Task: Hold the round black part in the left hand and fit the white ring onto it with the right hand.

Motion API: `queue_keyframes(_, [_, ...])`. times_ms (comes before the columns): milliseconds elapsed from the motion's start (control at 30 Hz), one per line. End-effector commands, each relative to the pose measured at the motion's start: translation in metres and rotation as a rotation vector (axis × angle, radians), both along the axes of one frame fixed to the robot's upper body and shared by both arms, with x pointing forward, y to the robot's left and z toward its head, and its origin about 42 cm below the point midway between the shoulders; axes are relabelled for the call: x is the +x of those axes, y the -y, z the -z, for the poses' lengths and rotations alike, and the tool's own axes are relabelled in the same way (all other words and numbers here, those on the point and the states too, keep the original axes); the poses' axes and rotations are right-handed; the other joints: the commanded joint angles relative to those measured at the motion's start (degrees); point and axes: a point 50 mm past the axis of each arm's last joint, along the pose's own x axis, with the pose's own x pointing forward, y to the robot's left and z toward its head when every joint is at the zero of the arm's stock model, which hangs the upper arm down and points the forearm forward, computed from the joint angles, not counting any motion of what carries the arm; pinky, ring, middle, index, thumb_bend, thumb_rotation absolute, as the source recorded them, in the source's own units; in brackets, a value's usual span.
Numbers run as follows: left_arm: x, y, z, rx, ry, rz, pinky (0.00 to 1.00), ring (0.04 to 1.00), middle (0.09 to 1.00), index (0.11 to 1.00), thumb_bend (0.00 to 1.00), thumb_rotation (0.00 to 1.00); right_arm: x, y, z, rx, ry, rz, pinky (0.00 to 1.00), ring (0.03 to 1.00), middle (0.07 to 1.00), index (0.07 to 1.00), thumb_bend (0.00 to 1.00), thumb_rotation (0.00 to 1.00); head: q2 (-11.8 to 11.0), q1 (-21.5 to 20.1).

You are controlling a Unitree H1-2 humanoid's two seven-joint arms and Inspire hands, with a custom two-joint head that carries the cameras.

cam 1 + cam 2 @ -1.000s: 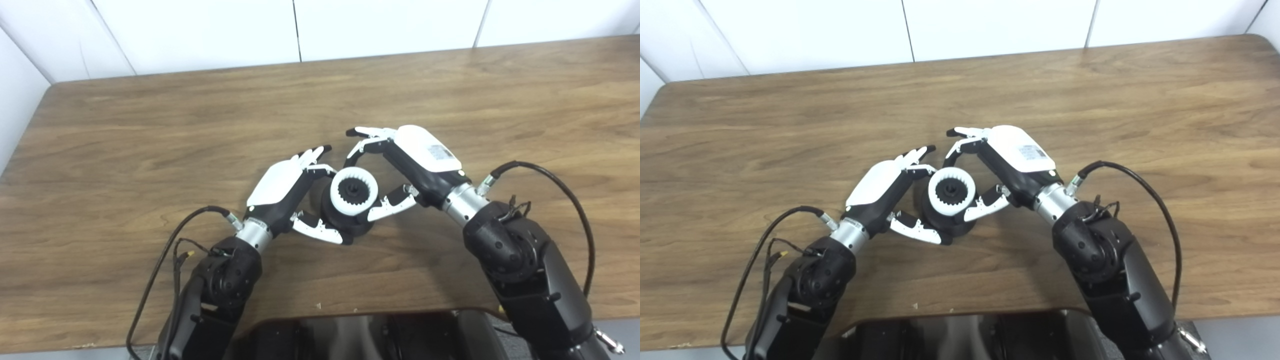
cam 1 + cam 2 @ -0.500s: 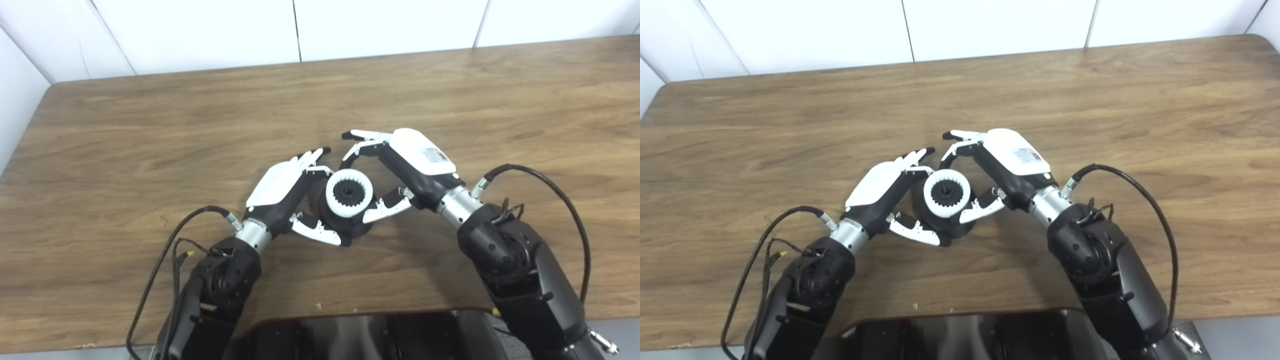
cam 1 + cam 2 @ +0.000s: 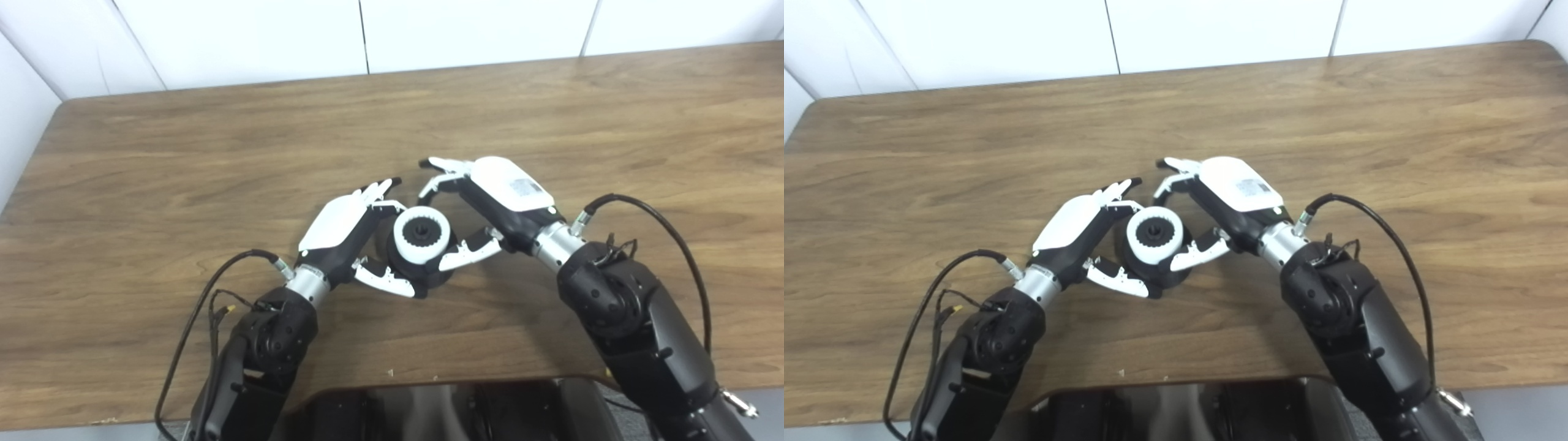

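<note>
The round black part [image 3: 425, 278] rests on the wooden table [image 3: 184, 153] near its front middle. My left hand [image 3: 337, 223] is shut on it, fingers on its far left side and thumb at its near left. The white toothed ring [image 3: 402, 236] sits on top of the black part, around its black hub. My right hand [image 3: 505, 190] comes from the right and is around the ring, with its thumb against the ring's near right side and its fingers arched over the far side. The same shows in the right eye view, ring [image 3: 1136, 236].
Black cables loop from both forearms, left [image 3: 202, 300] and right [image 3: 661, 214]. The table's front edge has a cut-out [image 3: 429, 383] just below the hands. A white wall [image 3: 367, 30] stands behind the table.
Both hands, the black part and the ring have shifted slightly left. The ring looks lower and flatter on the black part, with fewer of its inner teeth showing.
</note>
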Motion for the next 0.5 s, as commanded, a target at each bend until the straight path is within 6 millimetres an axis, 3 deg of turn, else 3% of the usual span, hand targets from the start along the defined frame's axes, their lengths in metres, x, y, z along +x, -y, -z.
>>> queue_keyframes(0, [0.0069,0.0076,-0.0222,-0.037,0.091,0.017,1.0,1.0,1.0,0.616,1.0,0.34,0.0018,-0.0045,-0.0039,-0.044,-0.004,-0.024,0.9,0.931,0.951,0.722,0.9,0.43,0.0,0.07])
queue_keyframes(200, [0.0076,0.0062,-0.0228,-0.035,0.091,0.016,1.0,1.0,1.0,0.615,1.0,0.35,0.0018,-0.0018,-0.0048,-0.096,-0.029,-0.029,0.9,0.952,0.975,0.771,0.97,0.49,-0.09,-0.06])
queue_keyframes(467, [0.0088,0.0055,-0.0246,-0.025,0.099,0.018,1.0,1.0,1.0,0.619,1.0,0.34,0.0029,0.0015,-0.0074,-0.123,-0.029,-0.037,0.89,0.959,0.984,0.791,1.0,0.48,-0.18,-0.02])
